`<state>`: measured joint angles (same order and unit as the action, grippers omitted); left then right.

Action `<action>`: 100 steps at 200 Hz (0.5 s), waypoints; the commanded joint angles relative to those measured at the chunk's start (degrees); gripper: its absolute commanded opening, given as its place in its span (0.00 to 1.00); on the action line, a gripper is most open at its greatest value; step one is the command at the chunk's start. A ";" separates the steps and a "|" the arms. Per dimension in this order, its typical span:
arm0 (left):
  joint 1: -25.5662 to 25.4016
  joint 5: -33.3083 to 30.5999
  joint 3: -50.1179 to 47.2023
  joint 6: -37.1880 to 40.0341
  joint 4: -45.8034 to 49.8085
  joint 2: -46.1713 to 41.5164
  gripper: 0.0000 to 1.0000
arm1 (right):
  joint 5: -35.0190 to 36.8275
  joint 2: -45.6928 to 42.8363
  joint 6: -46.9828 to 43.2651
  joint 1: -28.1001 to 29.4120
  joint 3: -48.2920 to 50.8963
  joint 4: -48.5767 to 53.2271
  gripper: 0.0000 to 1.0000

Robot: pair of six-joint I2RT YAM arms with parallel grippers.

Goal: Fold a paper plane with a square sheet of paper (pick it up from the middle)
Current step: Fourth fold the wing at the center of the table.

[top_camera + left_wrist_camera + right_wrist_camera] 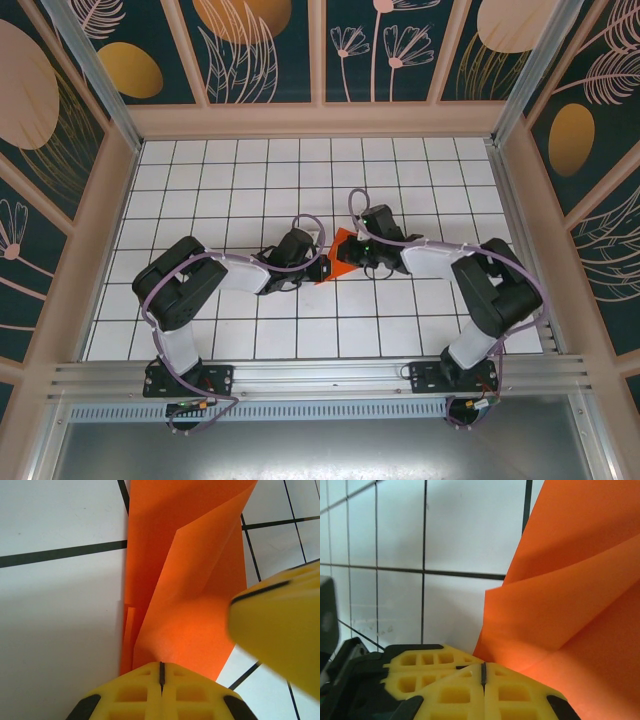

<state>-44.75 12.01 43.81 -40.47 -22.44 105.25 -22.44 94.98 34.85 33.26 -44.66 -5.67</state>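
Paper is the item under inspection: the orange-red sheet of paper (343, 240) sits over the middle of the tabletop (250, 180), well apart from every edge, and it is already creased into overlapping flaps rather than lying as a flat square. I judge it very light, thin and limp. It should keep a crease once pressed, but it could tear or crumple under a hard pull and slip on the smooth tiles. The soundest hold looks to be along a folded edge where the layers double up, not on a single loose flap. My left pincer (322, 268) is fully closed, the fingers meeting with no gap, and the sheet (185, 580) rises straight out of its tips (161, 672), so it is clamping the near edge. My right pincer (345, 255) is likewise closed tight (483, 672), with the paper (580, 580) fanning out from its tips. It appears to be gripping the opposite side, just beside my left.
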 commanded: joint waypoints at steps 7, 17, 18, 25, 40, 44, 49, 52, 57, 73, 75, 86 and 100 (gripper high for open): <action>-0.25 1.46 -3.12 1.53 12.42 1.54 0.00 | -1.44 4.02 0.46 0.53 -2.57 -1.57 0.00; -0.25 1.60 -3.12 1.71 12.42 1.46 0.00 | -2.11 5.12 0.53 0.66 -2.87 -1.80 0.00; -0.25 1.61 -3.16 1.71 12.42 1.45 0.00 | -2.19 5.21 0.55 0.67 -2.88 -1.80 0.00; -0.20 1.70 -3.18 1.80 12.48 1.45 0.00 | -2.38 5.89 0.48 0.63 -3.11 -1.75 0.00; -0.24 1.79 -3.20 2.05 12.78 1.32 0.00 | -1.81 6.72 0.16 0.49 -3.19 -0.95 0.00; -0.24 1.79 -3.21 2.02 12.85 1.31 0.00 | -1.47 6.79 -0.02 0.32 -3.11 -0.58 0.00; -0.20 1.79 -3.21 2.04 12.93 1.31 0.00 | -1.03 6.80 -0.37 0.09 -2.79 -0.20 0.00; -0.24 1.71 -3.28 2.06 13.07 1.23 0.00 | -0.77 6.73 -0.58 -0.06 -2.55 0.05 0.00; -0.24 1.74 -3.32 2.05 13.12 1.22 0.00 | -0.34 6.56 -1.06 -0.47 -2.10 0.38 0.00; -0.24 1.54 -3.72 2.21 13.60 1.01 0.00 | 1.41 5.48 -2.68 -1.58 -0.51 1.85 0.00; -0.24 1.48 -3.75 2.30 13.68 0.96 0.00 | 1.58 5.28 -2.90 -1.54 -0.29 2.12 0.00; -0.18 1.44 -3.99 2.43 13.83 0.75 0.00 | 2.94 4.18 -4.13 -4.59 0.66 3.36 0.00; -0.25 1.45 -4.17 2.74 13.96 0.55 0.00 | 4.50 2.34 -5.37 -6.28 0.60 5.32 0.00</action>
<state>-44.75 12.67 43.27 -39.11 -22.02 104.66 -23.46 100.40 33.06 30.89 -45.43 -5.48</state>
